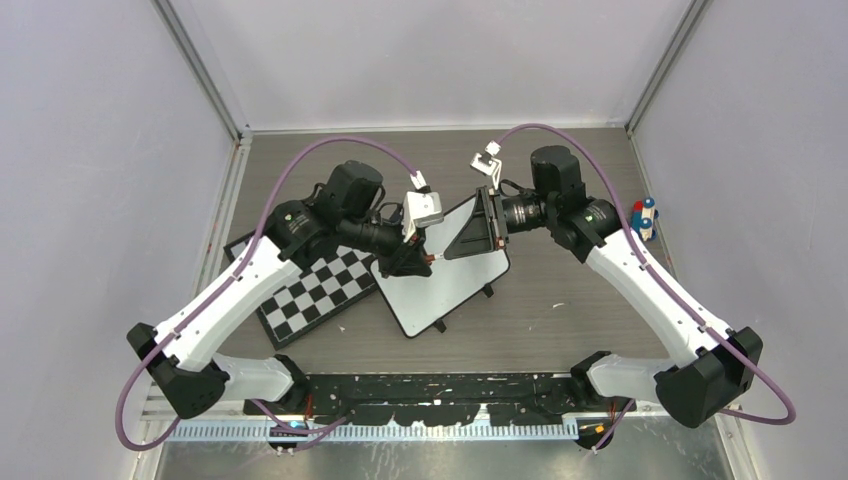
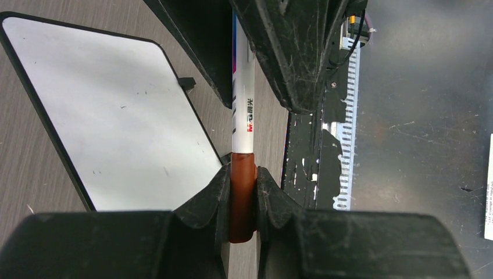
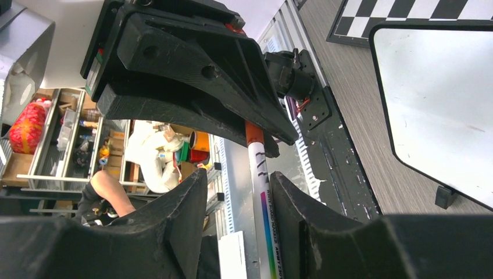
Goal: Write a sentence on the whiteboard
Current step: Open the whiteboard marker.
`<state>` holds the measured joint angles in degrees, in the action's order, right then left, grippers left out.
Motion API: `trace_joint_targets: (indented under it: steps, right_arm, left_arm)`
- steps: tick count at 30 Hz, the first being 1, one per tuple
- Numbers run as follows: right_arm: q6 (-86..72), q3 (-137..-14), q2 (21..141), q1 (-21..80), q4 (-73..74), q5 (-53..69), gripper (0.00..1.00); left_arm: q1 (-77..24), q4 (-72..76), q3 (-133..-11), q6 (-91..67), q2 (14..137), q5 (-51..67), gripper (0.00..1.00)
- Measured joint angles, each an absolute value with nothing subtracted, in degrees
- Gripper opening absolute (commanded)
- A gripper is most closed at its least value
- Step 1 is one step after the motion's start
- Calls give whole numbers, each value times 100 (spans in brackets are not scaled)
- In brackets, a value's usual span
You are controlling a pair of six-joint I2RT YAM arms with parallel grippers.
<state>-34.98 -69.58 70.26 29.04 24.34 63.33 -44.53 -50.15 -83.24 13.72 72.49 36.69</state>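
Over whiteboard (image 1: 445, 290), nr middle: marker (image 2: 243, 116).

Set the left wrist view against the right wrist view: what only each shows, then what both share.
Left wrist only: the left gripper shut on the brown cap, with a finger plainly on each side. Right wrist only: the checkerboard, plus cluttered shelves and a person's arm in the background. Both: the white marker spanning from the left gripper to the right gripper, and the blank whiteboard, nothing written on it.
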Motion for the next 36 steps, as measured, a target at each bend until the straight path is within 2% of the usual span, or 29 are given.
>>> trace_joint_targets:
  steps: [7,15,17,22,24,27,28,30,36]
  right_arm:
    - [-3474,-6952,7026,2910,2436,6298,44]
    - [-3162,-6952,7026,2921,2685,6213,34]
    - [-3013,-6952,7026,2941,2814,6200,29]
    - [-2801,-6954,7026,2956,2998,6200,11]
    - [-2751,-6958,7022,2958,3011,6217,1]
    - [-2707,-6973,7011,2963,3050,6208,0]
    - [-2707,-6980,7011,2969,3052,6213,0]
    - [-2709,-6993,7011,2978,3057,6215,0]
    - [-2698,-7028,7000,2825,3098,6202,0]
  left_arm:
    - [-4456,-5013,-8322,1288,7260,3699,0]
    - [-4458,-5094,-8355,1236,7363,3758,0]
    - [-4458,-5135,-8379,1238,7387,3771,0]
    - [-4462,-5216,-8412,1247,7408,3846,1]
    - [-4462,-5249,-8420,1262,7428,3868,18]
    - [-4462,-5258,-8436,1247,7446,3870,53]
    - [-4462,-5234,-8440,1243,7446,3850,59]
    - [-4438,-5207,-8447,1236,7443,3815,63]
    - [-3863,-5310,-8477,1247,7378,3927,65]
